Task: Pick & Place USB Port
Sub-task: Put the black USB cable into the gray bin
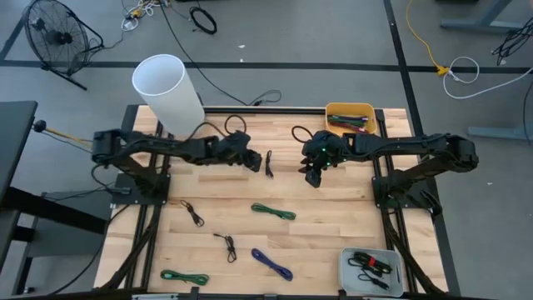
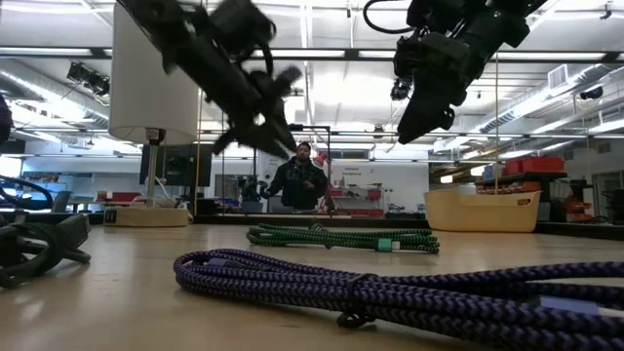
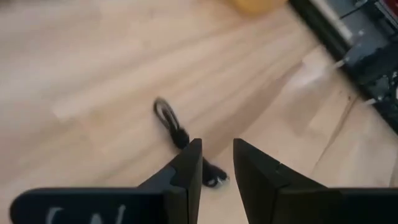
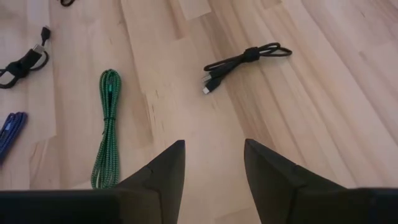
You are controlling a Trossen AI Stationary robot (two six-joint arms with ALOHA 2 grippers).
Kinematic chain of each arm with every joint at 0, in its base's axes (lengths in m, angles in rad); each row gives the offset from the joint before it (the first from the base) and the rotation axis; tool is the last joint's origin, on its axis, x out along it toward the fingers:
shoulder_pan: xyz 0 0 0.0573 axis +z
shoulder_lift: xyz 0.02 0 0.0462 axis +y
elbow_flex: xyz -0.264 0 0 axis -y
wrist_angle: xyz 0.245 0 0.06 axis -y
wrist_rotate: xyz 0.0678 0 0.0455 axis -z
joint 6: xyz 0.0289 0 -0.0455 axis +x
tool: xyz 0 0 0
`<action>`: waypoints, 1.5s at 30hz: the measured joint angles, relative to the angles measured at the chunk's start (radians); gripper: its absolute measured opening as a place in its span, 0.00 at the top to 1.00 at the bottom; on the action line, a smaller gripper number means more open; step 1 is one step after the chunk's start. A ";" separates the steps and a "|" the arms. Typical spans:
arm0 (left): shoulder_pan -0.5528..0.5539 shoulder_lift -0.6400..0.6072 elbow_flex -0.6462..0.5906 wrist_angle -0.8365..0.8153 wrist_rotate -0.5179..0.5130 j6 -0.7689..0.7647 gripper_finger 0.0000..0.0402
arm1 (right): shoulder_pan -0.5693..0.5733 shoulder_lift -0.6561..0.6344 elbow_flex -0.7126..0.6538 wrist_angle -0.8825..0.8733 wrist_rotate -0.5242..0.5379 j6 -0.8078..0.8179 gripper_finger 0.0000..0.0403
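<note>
A short black bundled cable (image 1: 270, 162) lies flat on the wooden table between the two arms. My left gripper (image 1: 253, 158) hovers just to its left, raised off the table (image 2: 281, 144) and open. In the left wrist view the black cable (image 3: 173, 126) runs up to the gap between the fingers (image 3: 217, 144), its plug end below them. My right gripper (image 1: 314, 177) hangs open to the right of the cable, high over the table (image 2: 413, 125). It looks down past its fingers (image 4: 214, 144) at the same black cable (image 4: 245, 58).
A yellow bin (image 1: 350, 110) stands at the far edge and a grey tray (image 1: 350, 265) holding cables at the near right corner. A white cylinder (image 1: 166, 90) stands far left. Green (image 1: 273, 211), purple (image 1: 271, 263), green (image 1: 185, 276) and black (image 1: 193, 213) cables lie nearer.
</note>
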 joint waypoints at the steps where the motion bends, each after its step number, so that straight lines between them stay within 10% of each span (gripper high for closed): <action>1: 0.015 0.028 0.000 0.017 0.037 -0.024 0.77 | 0.000 0.000 0.000 0.000 0.000 0.000 0.59; 15: 0.090 0.292 0.094 0.093 0.304 -0.085 0.74 | 0.000 0.000 0.000 0.013 0.000 -0.026 0.59; 30: 0.085 0.399 0.226 -0.083 0.228 -0.046 0.58 | 0.006 0.000 0.000 0.018 0.000 -0.026 0.59; 45: 0.095 0.445 0.230 -0.152 0.263 0.013 0.96 | 0.006 0.000 0.000 0.025 0.000 -0.027 0.59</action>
